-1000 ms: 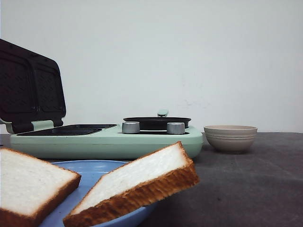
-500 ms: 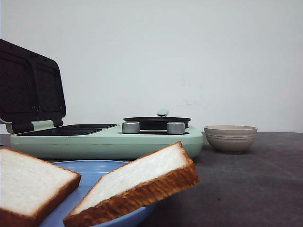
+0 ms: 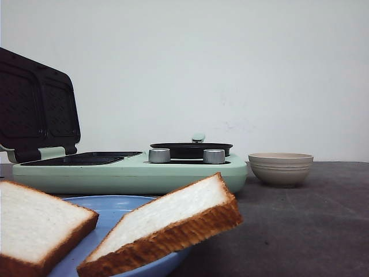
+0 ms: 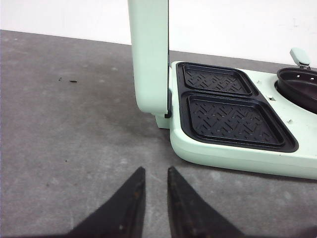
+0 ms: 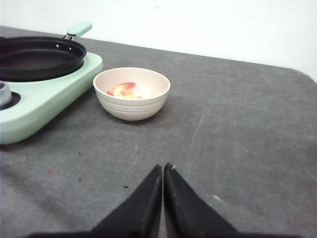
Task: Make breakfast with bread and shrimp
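No readable text, no labels, no brand marks, no numbers, no signs on any item in the front or either wrist view

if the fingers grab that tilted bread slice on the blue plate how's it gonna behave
The tilted bread slice looks thick with a soft white face, so it is probably light and would squash under a firm pinch. Its browned crust edge looks firmer, likely the better place to grip. It overhangs the blue plate, so a push might tip it off.

Even, soft light; faint shadows under the bowl; near bread slightly blurred.
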Robot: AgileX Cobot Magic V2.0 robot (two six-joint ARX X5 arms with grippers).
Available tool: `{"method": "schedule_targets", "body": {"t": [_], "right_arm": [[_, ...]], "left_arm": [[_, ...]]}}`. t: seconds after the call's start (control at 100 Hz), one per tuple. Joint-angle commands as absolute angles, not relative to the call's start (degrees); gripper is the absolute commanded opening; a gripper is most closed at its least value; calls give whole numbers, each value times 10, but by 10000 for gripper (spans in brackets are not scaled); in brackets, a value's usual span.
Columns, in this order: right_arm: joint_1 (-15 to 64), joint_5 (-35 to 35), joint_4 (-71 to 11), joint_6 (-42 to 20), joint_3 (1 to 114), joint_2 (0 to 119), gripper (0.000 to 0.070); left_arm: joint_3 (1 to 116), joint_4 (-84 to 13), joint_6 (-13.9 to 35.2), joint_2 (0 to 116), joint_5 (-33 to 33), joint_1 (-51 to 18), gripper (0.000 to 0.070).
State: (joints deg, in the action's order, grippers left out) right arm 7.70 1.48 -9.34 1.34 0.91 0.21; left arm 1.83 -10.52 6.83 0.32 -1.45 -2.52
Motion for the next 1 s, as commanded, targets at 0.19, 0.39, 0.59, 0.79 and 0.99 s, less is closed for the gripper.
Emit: {"method": "schedule_targets", "body": {"t": [0.19, 0.39, 0.59, 0.79, 0.99], "right_arm": [[77, 15, -86, -62, 7, 2, 0], [77, 15, -86, -106, 7, 2, 0], [77, 17, -86, -150, 9, 2, 0], [77, 30, -118, -205, 36, 2, 0], [77, 30, -185, -246, 90, 17, 0]], "left_arm": [[8, -107, 72, 3, -15, -26, 0], [11, -107, 110, 3, -15, -26, 0], [22, -90, 236, 3, -16, -26, 3], [56, -123, 263, 3, -56, -26, 4], [112, -186, 267, 27, -60, -26, 4]]}}
